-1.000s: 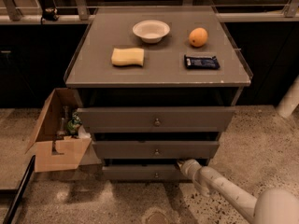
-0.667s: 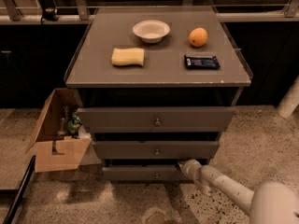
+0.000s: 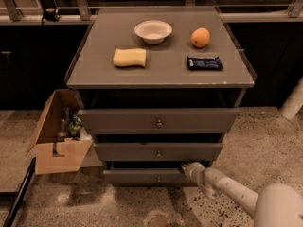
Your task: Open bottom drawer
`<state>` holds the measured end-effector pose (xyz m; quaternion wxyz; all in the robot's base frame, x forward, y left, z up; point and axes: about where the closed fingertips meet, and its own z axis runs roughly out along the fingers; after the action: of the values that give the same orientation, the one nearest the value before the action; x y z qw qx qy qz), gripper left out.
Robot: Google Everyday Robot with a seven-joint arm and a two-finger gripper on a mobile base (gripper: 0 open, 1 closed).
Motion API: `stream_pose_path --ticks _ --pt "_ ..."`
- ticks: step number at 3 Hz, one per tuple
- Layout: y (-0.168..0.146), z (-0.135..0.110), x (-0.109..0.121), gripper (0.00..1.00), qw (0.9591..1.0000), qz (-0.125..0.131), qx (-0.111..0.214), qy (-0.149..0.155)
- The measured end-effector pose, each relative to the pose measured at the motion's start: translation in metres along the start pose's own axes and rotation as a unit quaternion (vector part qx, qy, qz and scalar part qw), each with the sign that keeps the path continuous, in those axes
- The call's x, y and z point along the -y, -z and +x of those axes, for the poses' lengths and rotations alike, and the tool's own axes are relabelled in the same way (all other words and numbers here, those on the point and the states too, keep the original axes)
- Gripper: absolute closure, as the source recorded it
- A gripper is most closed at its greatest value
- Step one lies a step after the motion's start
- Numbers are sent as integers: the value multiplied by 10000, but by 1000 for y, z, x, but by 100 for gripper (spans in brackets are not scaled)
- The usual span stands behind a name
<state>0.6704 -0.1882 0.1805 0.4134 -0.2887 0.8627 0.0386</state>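
Camera view: grey table (image 3: 161, 74) centre frame; bottom drawer (image 3: 142, 177) lowest of three fronts, lower centre; cardboard box (image 3: 59, 150) lower left; hand (image 3: 188, 167) at that drawer's upper right corner, spread or pressed cannot tell; orange (image 3: 200, 37) upper right on table.

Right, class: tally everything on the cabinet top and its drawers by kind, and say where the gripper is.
Drawers: 3 (top drawer, middle drawer, bottom drawer)
Bowl: 1
Orange: 1
Sponge: 1
Dark packet: 1
Total: 7
Gripper: at the bottom drawer's right end.
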Motion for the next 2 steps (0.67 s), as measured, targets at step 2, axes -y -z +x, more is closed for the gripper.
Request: stream_pose_path --ticks 2 --pt "32 19 -5 100 9990 127 -193 -382"
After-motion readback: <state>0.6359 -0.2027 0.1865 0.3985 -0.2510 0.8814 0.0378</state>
